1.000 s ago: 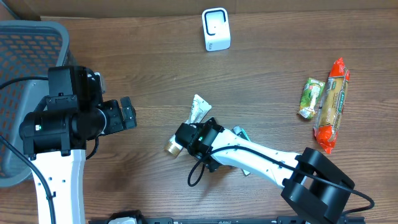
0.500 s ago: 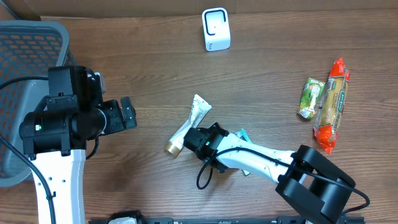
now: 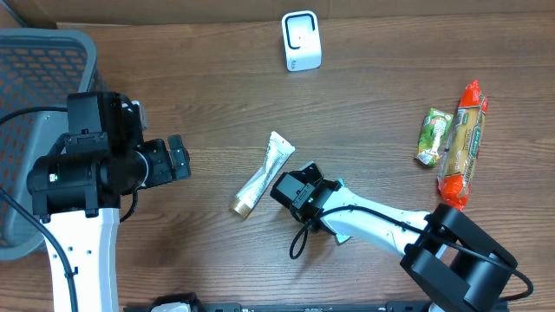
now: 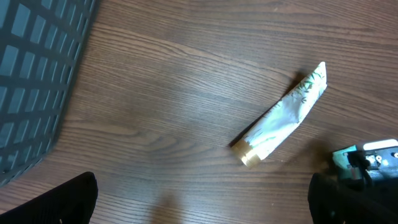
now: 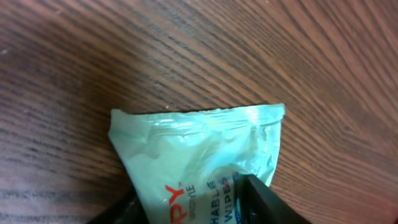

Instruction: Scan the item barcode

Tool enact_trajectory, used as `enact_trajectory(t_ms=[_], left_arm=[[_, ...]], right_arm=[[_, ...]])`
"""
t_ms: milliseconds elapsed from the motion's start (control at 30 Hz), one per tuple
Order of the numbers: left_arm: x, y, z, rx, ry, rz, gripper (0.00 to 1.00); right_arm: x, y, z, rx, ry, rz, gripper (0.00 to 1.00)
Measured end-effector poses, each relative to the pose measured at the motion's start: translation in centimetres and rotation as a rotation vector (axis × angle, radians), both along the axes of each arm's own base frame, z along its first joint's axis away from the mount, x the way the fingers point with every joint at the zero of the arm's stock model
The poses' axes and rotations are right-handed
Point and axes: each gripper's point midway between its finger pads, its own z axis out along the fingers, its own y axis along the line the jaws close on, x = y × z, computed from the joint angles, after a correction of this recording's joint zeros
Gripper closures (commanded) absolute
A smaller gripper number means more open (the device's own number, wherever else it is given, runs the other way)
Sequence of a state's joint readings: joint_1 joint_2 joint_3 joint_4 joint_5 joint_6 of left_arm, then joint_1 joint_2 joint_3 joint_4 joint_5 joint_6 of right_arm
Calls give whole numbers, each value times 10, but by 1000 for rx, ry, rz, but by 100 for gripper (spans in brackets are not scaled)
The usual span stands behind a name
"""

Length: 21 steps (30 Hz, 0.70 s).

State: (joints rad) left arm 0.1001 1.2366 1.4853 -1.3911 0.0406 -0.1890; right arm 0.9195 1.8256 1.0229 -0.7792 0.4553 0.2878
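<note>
A pale green wipes packet (image 5: 199,149) lies on the wooden table with red and blue print on it. My right gripper (image 5: 193,205) has a finger on each side of it and the jaws are pressed in on its near end. In the overhead view the right gripper (image 3: 299,194) sits mid-table and covers most of the packet. The white scanner (image 3: 301,41) stands at the back edge. My left gripper (image 3: 178,158) hovers at the left, wide open and empty, its fingers (image 4: 81,199) at the bottom corners of the left wrist view.
A white tube with a gold cap (image 3: 263,173) lies just left of the right gripper, also in the left wrist view (image 4: 280,115). A grey mesh basket (image 3: 35,87) stands at the far left. A green snack packet (image 3: 434,136) and an orange one (image 3: 462,147) lie at the right.
My right gripper has moved right, off the tube's cap end, and its jaws have narrowed onto the wipes packet. The tube now shows whole. The left arm has not moved.
</note>
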Motion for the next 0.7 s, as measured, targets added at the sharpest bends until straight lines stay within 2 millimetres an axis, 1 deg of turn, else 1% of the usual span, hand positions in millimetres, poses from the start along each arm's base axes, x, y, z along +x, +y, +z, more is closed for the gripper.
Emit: enact_trajectory(t_ms=[33, 67, 133, 200, 233, 433, 533, 567, 633, 700], left_arm=[[0, 0, 0, 0, 0, 0, 0], [0, 0, 0, 0, 0, 0, 0], [0, 0, 0, 0, 0, 0, 0], [0, 0, 0, 0, 0, 0, 0], [0, 0, 0, 0, 0, 0, 0], [0, 0, 0, 0, 0, 0, 0], [0, 0, 0, 0, 0, 0, 0], [0, 0, 0, 0, 0, 0, 0], [0, 0, 0, 0, 0, 0, 0], [0, 0, 0, 0, 0, 0, 0]], right_arm=[[0, 0, 0, -3, 2, 6, 64], [0, -1, -1, -6, 6, 11, 67], [0, -1, -1, -6, 6, 15, 78], [0, 0, -1, -3, 4, 11, 94], [0, -1, 0, -4, 3, 11, 96], [-2, 0, 4, -7, 38, 6, 96], [-11, 10, 7, 40, 128, 20, 96], [-15, 16, 9, 67, 159, 31, 96], [-22, 36, 14, 152, 221, 56, 96], [-28, 61, 26, 282, 269, 95, 96]])
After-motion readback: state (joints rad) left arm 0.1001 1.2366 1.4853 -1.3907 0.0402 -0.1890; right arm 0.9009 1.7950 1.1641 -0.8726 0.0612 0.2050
